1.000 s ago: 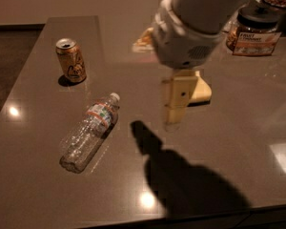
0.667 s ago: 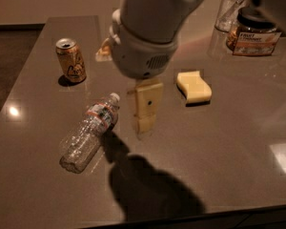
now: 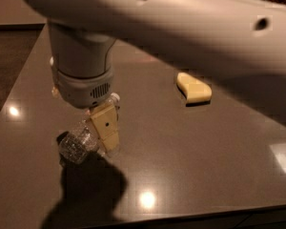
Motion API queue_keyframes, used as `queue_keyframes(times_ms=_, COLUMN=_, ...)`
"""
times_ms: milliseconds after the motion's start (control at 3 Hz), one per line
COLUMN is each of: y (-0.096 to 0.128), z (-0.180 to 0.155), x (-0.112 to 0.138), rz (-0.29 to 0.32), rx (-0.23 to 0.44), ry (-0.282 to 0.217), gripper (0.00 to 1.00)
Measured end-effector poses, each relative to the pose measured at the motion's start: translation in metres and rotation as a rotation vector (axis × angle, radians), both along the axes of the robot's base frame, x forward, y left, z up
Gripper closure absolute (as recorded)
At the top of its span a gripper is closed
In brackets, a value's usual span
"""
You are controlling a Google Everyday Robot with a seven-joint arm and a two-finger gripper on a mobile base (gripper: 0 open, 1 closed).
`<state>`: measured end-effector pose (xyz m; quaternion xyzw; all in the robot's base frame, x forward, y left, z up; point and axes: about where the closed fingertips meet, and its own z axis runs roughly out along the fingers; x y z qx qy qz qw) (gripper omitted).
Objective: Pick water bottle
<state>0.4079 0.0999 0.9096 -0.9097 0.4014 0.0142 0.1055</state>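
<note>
One glossy dark-brown table [image 3: 195, 171], seen from above. Spanning the whole top of the view, a broad pale arm link [image 3: 190, 23]; dropping from it at left, a grey wrist housing [image 3: 83, 75] with a small vent grille.

Directly beneath that housing, low over the tabletop: the gripper [image 3: 105, 132], pale tan, above the water bottle [image 3: 76, 144]. Cannot tell how far apart the jaws stand, nor whether they clamp the bottle.

Bottle itself lying on its side, on a diagonal: white cap up and to the right, just beside the housing's lower edge; clear crinkled base down and to the left. Label area hidden behind the gripper.

Below both, a large dark shadow [image 3: 90, 190] on the table.

Well apart to the right, flat on the table, a yellow sponge [image 3: 194, 87].
</note>
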Motion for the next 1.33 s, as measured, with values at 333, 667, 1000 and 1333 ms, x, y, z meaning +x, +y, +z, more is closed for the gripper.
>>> queue_keyframes(times_ms=333, y=0.008, z=-0.029, x=0.007, rz=0.056, rx=-0.066, ry=0.031, gripper=0.0)
queue_keyframes(times_ms=667, y=0.004, z=-0.049, x=0.018, rz=0.083, rx=-0.116, ry=0.058, gripper=0.0)
queue_keyframes(times_ms=1000, y=-0.002, z=-0.063, x=0.025, rz=0.096, rx=-0.161, ry=0.077, gripper=0.18)
queue_keyframes(times_ms=1333, y=-0.001, z=-0.059, x=0.029, rz=0.094, rx=-0.166, ry=0.075, gripper=0.4)
